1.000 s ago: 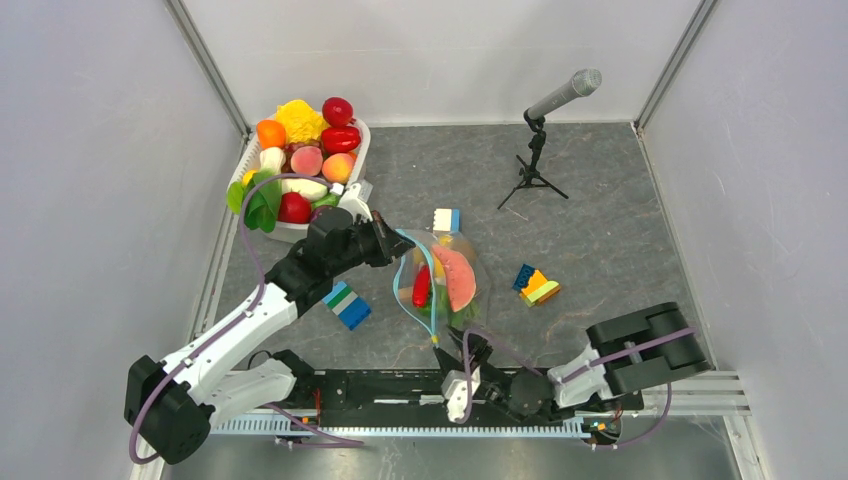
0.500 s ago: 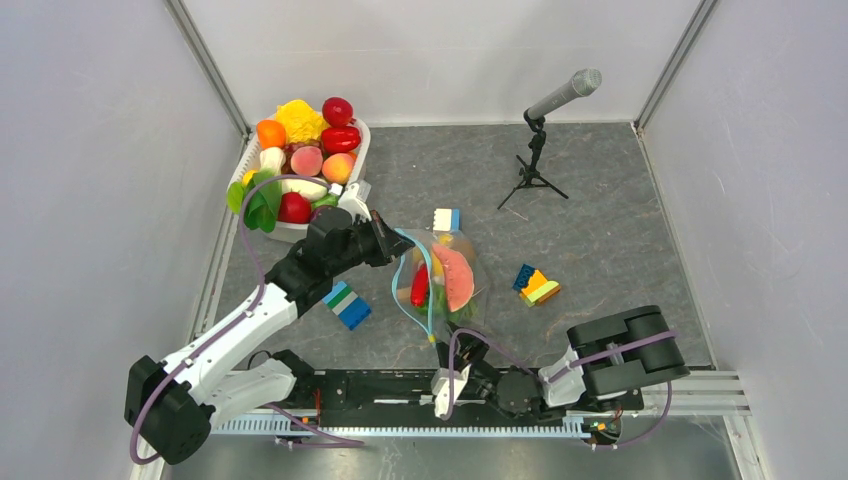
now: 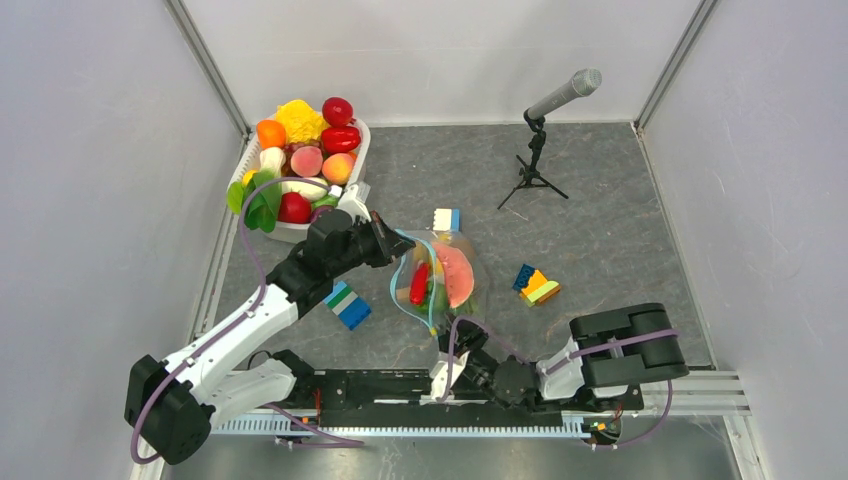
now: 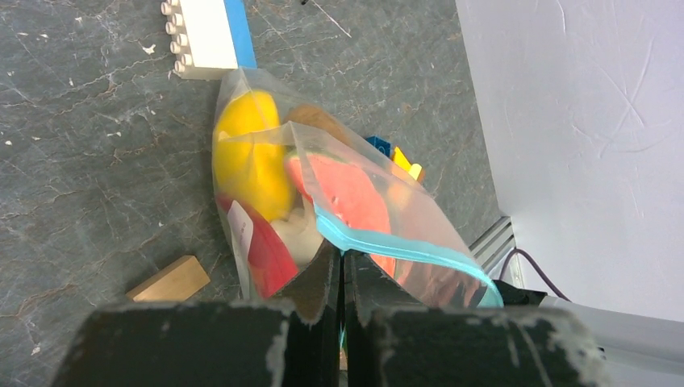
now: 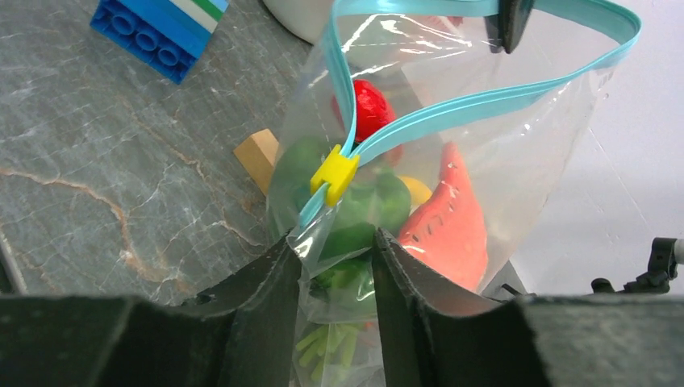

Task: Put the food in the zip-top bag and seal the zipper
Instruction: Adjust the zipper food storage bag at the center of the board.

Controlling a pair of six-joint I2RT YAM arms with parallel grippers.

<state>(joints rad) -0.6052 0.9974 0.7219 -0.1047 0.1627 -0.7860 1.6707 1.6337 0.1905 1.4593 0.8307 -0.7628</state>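
The clear crinkly zip-top bag (image 5: 532, 137) lies in the middle of the grey stone-patterned counter (image 3: 600, 230). It already holds a pink watermelon slice (image 5: 452, 226), a glossy red pepper (image 5: 367, 109), a yellow lemon (image 4: 250, 157) and something green. Its light-blue zipper strip (image 5: 484, 101) gapes in a wide loop, so the seal is not yet made. The left gripper (image 4: 343, 262) has its jaws clenched on the far end of that strip. The right gripper (image 5: 335, 250) straddles the bag's near corner just below the small yellow slider (image 5: 335, 173). Its jaws are parted with film between them, and no firm pinch is visible.

To close the bag well, the right jaws should catch the slider or the strip itself, not the loose film beneath. The left grip should hold the strip taut so both tracks lie together. The pull should then run straight along the strip toward the left gripper, staying low so nothing spills.
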